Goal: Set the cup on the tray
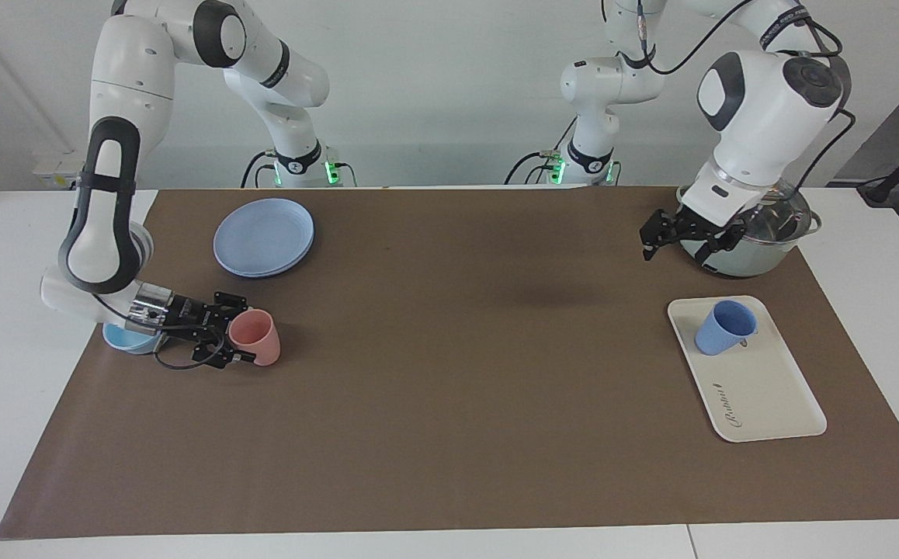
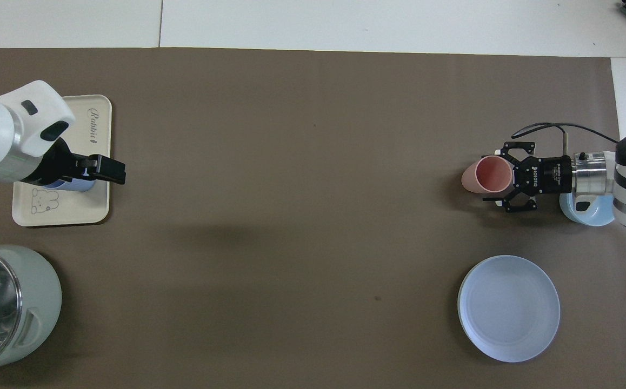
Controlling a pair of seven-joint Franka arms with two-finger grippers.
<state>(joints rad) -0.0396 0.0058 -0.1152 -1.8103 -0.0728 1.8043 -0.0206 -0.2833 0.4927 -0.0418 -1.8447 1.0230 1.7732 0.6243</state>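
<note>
Left pincer hangs raised beside the pot, fingers apart.

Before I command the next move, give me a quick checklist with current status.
1. Cup on tray: ok, upright at the end nearer the robots.
2. Left gripper clear of cup: ok, raised, holding nothing, beside the pot.
3. Left fingers: open.
4. Right gripper at pink cup: ok, fingers either side of the upright cup.
5. Right grip firm: cannot tell.
6. Bowl under right wrist: not ok, close; mind it when lifting.
</note>
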